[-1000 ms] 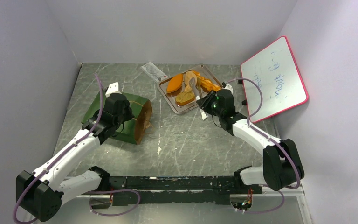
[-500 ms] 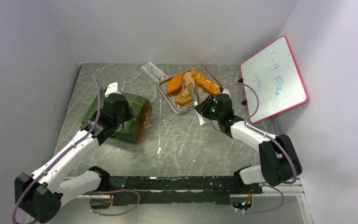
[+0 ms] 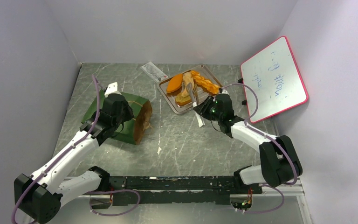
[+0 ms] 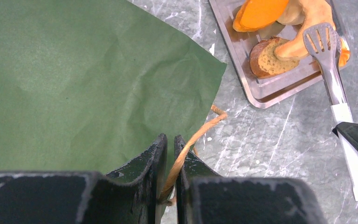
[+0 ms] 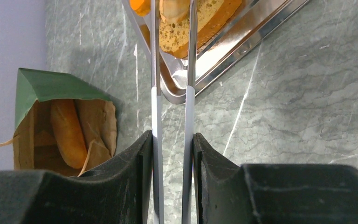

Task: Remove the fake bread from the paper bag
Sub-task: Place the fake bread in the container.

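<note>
Right wrist view: golden-brown oval toy loaf (image 5: 67,133) lies inside the dark green paper bag with kraft lining (image 5: 51,86), which is tipped on its side | loaf likely light, stiff and slick; best pinched across its middle | right gripper (image 5: 171,154) grasps white-handled metal tongs (image 5: 157,116); left gripper (image 4: 170,140) is clenched on the bag's tan cord handle (image 4: 199,130) | bag's depths shadowed, tong tips cut off

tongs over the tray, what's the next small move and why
Probably loosen the right gripper so the tongs drop the tan piece they seem to pinch: it's already over the tray. A loaf waits in the paper bag, whose handle the left gripper holds.
</note>
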`<move>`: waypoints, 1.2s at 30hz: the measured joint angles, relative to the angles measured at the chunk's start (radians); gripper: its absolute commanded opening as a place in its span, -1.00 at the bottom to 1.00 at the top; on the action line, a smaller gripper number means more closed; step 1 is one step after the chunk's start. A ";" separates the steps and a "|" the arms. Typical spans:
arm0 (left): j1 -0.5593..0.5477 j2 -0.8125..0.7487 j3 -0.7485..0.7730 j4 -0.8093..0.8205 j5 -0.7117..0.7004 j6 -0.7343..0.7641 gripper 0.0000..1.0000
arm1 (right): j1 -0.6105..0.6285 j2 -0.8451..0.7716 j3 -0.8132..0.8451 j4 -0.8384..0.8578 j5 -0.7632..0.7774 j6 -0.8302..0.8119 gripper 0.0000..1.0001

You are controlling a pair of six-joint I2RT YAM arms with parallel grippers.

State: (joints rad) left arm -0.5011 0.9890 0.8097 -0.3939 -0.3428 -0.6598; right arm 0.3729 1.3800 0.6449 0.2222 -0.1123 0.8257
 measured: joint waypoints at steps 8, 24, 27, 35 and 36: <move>-0.003 -0.009 0.000 -0.001 0.002 -0.001 -0.86 | 0.000 -0.045 0.000 -0.039 0.019 0.000 -0.33; -0.006 -0.023 0.000 -0.006 0.006 -0.003 -0.86 | 0.000 -0.058 0.000 -0.079 0.035 0.000 -0.24; -0.006 -0.024 0.000 -0.007 0.006 -0.003 -0.86 | 0.000 -0.065 0.000 -0.088 0.040 0.000 -0.20; -0.007 -0.027 -0.009 -0.007 0.007 -0.004 -0.86 | 0.000 -0.115 0.005 -0.131 0.060 0.000 -0.19; -0.007 -0.027 -0.009 -0.007 0.007 -0.004 -0.86 | 0.000 -0.116 0.008 -0.134 0.061 -0.001 -0.19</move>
State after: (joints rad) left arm -0.5079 0.9619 0.8009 -0.4011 -0.3359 -0.6636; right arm 0.3725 1.2636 0.6529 0.0883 -0.0517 0.8249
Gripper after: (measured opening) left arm 0.069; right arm 0.407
